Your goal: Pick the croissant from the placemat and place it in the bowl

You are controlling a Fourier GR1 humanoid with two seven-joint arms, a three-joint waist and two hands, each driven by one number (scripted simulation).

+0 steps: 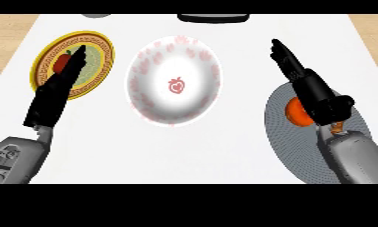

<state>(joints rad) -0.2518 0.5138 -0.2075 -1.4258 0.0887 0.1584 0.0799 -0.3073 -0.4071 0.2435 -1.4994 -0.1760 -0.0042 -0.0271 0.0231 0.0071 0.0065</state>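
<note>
One croissant [297, 112], golden brown, lower right on one grey placemat [289, 143], mostly hidden by right hand [310, 88], fingers straight. One white bowl [148, 101] centre. One yellow plate [44, 53] upper left, one red fruit [63, 61]; left hand [57, 88] over it, fingers straight.

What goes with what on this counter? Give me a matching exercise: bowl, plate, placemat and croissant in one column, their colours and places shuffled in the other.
Things:
1. bowl
2. plate
3. placemat
4. croissant

Descriptions:
A. grey, at the right
B. yellow rim, at the left, beneath the left hand
C. golden brown, on the placemat, mostly hidden by the right hand
D. white with pink prints, in the middle

Pairs: 1-D, 2-B, 3-A, 4-C.
</note>
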